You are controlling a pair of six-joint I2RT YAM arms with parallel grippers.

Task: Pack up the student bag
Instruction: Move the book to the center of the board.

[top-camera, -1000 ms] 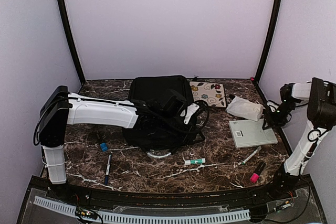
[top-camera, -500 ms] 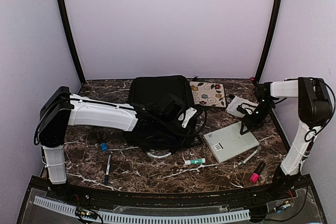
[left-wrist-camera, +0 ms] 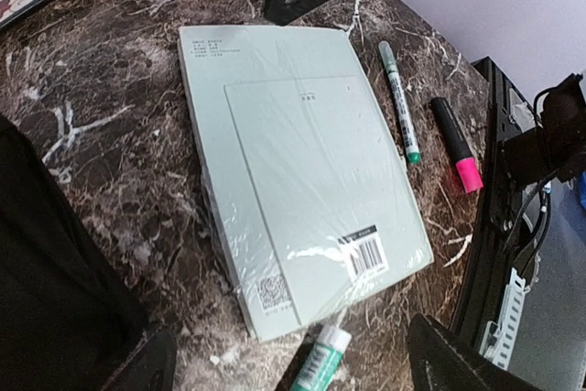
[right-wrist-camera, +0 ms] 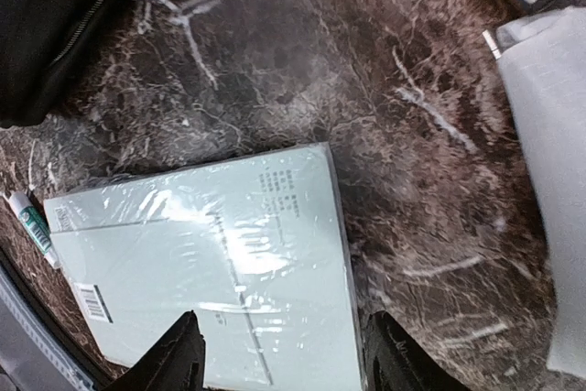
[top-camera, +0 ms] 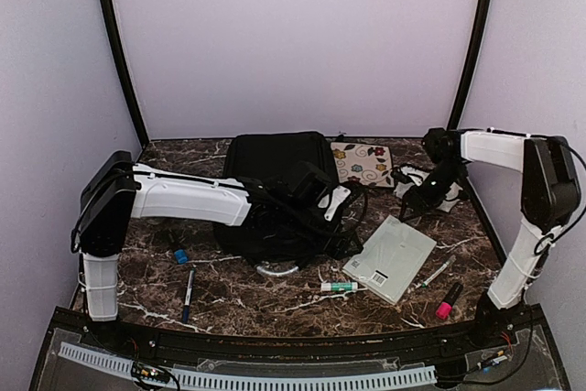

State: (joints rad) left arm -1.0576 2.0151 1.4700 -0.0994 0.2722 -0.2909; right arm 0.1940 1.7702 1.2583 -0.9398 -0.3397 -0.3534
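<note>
The black fabric bag (top-camera: 275, 180) is lying flat on the marble desk (top-camera: 265, 307), toward the back and near the middle. I am reaching my left arm across the bag. My left end effector (left-wrist-camera: 298, 368) is hanging just off the bag's right edge, with its fingers (left-wrist-camera: 146, 368) spread wide and nothing between them.

Just right of the bag, a wrapped pale green book (top-camera: 392, 258) is lying flat, its barcode corner pointing toward the near edge. My right end effector (right-wrist-camera: 288, 359) is hovering right of the bag over the book's far end. Its fingers are also spread, pinching nothing. I cannot tell whether the tips are touching the wrap.

A glue stick (top-camera: 339, 287) is lying near the bag's near right corner, touching the book's edge. Farther right of the bag, beyond the book, a green pen (left-wrist-camera: 400, 103) and a pink highlighter (top-camera: 448, 301) are lying side by side. A floral pouch (top-camera: 362, 164) is sitting just beside the bag's far right corner. Right of it a white packet (right-wrist-camera: 549, 180) is resting. Off the bag's near left corner a small blue thing (top-camera: 181, 255) and a dark pen (top-camera: 188, 288) are lying.
</note>
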